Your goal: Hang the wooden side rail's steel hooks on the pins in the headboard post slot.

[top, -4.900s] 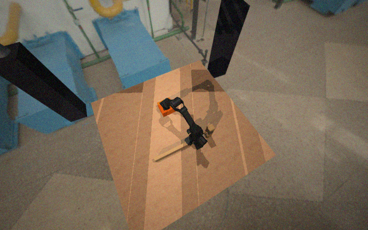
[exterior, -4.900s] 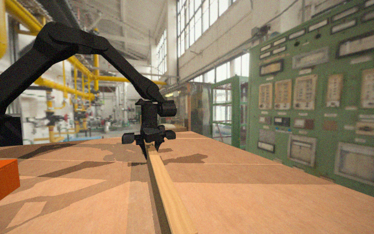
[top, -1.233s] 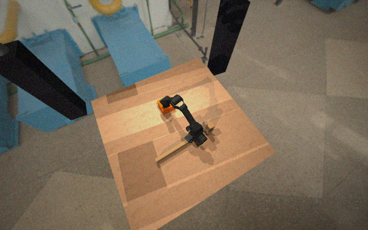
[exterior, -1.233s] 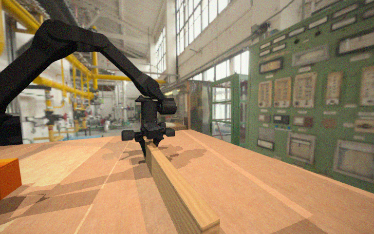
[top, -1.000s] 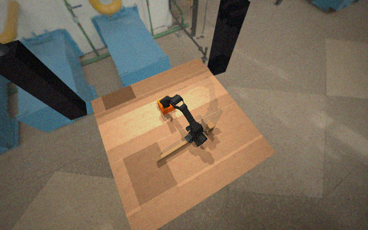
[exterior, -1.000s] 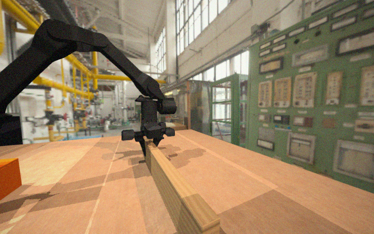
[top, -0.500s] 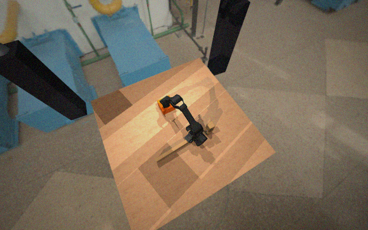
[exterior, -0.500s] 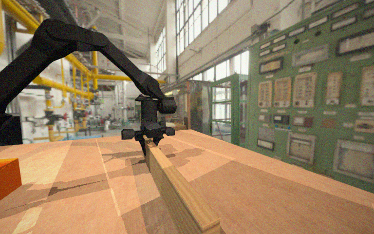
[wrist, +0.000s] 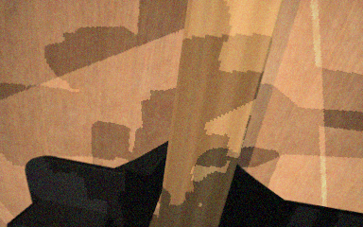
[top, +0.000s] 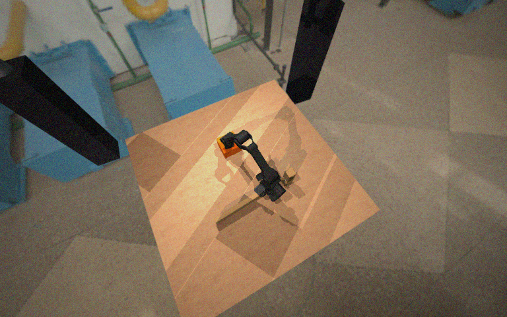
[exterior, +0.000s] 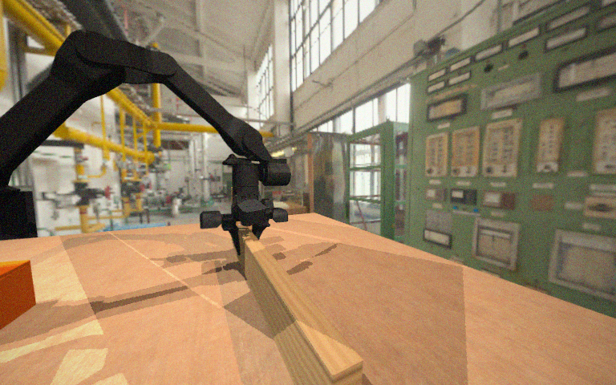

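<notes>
Clearly, gripper clamped on rail; post visible in top view, n/a in wrist cam.

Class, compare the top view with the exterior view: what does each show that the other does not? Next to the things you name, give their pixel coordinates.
Only the top view shows the short wooden block (top: 290, 173) beyond the gripper and two black pillars (top: 314, 48) (top: 55, 108).

Only the exterior view shows the green control panel (exterior: 481, 149) and the tall windows (exterior: 334, 34).

Both show the robot arm (top: 259, 156) (exterior: 200, 97), the wooden rail (top: 237, 211) (exterior: 295, 308) held in its gripper (top: 267, 193) (exterior: 247, 238), and the orange box (top: 230, 151) (exterior: 15, 288).
</notes>
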Tool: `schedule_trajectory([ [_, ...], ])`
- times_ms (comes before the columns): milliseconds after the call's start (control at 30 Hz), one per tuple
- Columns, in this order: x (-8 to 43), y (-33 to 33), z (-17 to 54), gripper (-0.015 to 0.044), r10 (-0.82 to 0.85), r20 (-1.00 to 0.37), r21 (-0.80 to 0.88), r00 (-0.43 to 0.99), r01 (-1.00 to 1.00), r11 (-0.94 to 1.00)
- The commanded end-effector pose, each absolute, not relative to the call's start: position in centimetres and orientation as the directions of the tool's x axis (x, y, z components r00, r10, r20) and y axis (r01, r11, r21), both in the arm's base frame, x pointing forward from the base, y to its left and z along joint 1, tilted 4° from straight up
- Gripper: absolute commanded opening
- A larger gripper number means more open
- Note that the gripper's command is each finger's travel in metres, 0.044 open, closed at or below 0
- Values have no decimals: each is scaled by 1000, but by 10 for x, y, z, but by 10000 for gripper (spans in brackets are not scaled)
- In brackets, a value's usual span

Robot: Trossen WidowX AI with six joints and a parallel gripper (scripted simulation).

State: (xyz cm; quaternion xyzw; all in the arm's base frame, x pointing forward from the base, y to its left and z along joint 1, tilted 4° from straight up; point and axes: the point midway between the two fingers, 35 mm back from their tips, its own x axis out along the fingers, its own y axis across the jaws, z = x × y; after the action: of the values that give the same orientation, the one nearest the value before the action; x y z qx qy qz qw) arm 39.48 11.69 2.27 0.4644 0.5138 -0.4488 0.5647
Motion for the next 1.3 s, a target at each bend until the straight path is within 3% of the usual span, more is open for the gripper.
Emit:
schedule_trajectory([
  [0, 398, 118, 32, 0, -25, -995, 87, 92, 982, 169],
  [1267, 398, 119, 39, 0, -25, -995, 87, 92, 982, 169],
])
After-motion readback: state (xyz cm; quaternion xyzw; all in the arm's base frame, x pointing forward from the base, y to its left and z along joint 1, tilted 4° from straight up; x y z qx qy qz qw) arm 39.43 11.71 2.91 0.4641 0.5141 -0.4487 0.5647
